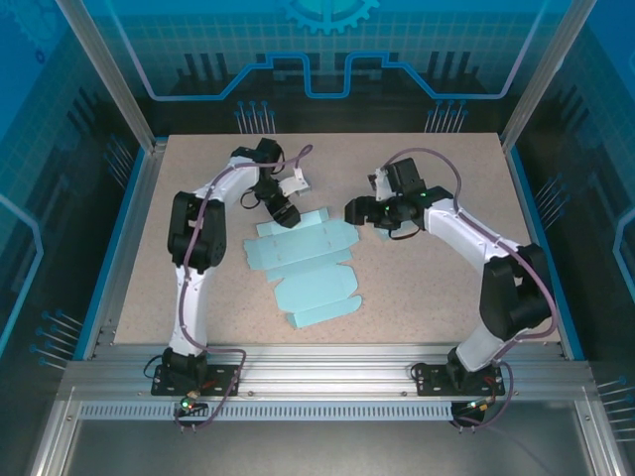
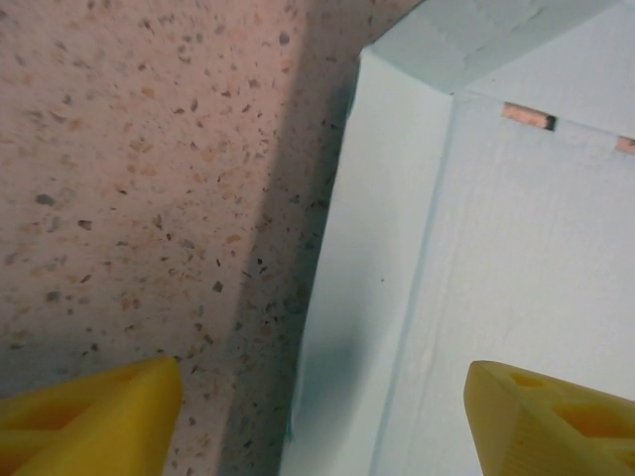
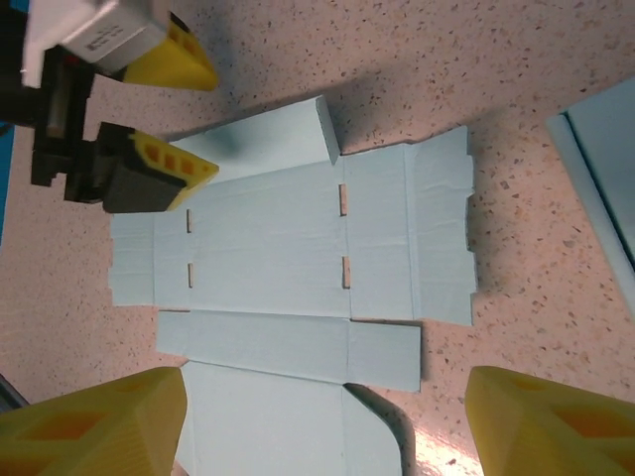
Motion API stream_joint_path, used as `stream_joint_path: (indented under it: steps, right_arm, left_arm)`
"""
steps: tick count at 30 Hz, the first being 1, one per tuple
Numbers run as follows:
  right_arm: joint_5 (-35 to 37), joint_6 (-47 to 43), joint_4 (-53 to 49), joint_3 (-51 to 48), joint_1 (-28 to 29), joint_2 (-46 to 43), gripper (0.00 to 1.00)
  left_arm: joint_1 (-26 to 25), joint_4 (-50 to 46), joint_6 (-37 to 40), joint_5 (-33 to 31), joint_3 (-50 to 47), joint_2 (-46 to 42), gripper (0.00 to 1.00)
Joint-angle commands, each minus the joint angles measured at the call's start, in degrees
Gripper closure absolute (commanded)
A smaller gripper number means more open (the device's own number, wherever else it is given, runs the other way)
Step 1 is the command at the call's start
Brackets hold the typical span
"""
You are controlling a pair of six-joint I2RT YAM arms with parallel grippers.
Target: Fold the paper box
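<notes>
Speckled beige tabletop (image 1: 437, 288), blue edge trim (image 1: 114, 268); blue printed wall panels (image 1: 327, 59); alu frame (image 1: 327, 369) at front.

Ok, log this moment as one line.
paper box: unfolded, lying on table | left pincer: open, over box's far-left edge | right pincer: open, facing box, holding nothing

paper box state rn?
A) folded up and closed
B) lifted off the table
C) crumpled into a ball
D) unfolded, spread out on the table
D: the paper box lies spread out on the table, and the right wrist view shows its panels, flaps and slots all laid open.
</notes>
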Motion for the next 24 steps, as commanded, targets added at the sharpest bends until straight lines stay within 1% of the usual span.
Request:
stream_joint_path:
  steps: [1, 6, 10, 12, 14, 16, 18, 19, 21, 22, 24]
  right_arm:
    - [1.6, -0.4, -0.1, -1.4, 0.0, -2.6, 0.24]
    - [2.7, -0.3, 0.2, -2.6, 0.1, -4.2, 0.23]
    - [3.6, -0.3, -0.2, -3.0, 0.1, -5.0, 0.22]
    - [4.5, -0.3, -0.4, -3.1, 0.1, -5.3, 0.22]
    - [4.9, -0.4, -0.5, -3.0, -0.1, -5.4, 0.21]
    - [5.0, -0.4, -0.5, -2.8, 0.0, -5.4, 0.21]
    - [5.3, -0.4, -0.3, -2.6, 0.0, -5.4, 0.21]
    - [5.5, -0.4, -0.4, -2.5, 0.0, -5.4, 0.20]
    - [6.2, -0.4, -0.6, -2.4, 0.0, -5.5, 0.20]
    - [6.4, -0.4, -0.6, -2.5, 0.0, -5.7, 0.19]
    - [7.3, -0.4, -1.0, -2.4, -0.2, -6.0, 0.16]
  left_arm:
    - [-0.1, -7.6, -0.6, 0.2, 4.6, 2.7, 0.25]
    - [0.0, -7.3, -0.7, -1.5, 6.3, 5.2, 0.27]
    - [-0.1, -9.4, -0.5, -0.2, 6.7, 5.8, 0.31]
    - [-0.1, -10.9, 0.0, 1.1, 6.3, 5.7, 0.35]
    - [-0.1, -11.6, 0.1, 1.0, 5.7, 5.5, 0.41]
    - [-0.1, -11.2, 0.0, 0.4, 4.7, 5.1, 0.50]
    - [-0.1, -10.2, -0.2, 0.0, 3.7, 4.6, 0.52]
    - [-0.2, -9.6, -0.2, -0.2, 3.2, 4.2, 0.58]
    - [-0.3, -6.8, -0.8, -2.0, 1.5, 2.9, 0.76]
    - [-0.4, -5.1, -0.9, -2.8, 0.3, 1.9, 0.82]
    - [-0.6, 0.0, -1.3, -4.7, -3.3, -1.1, 0.98]
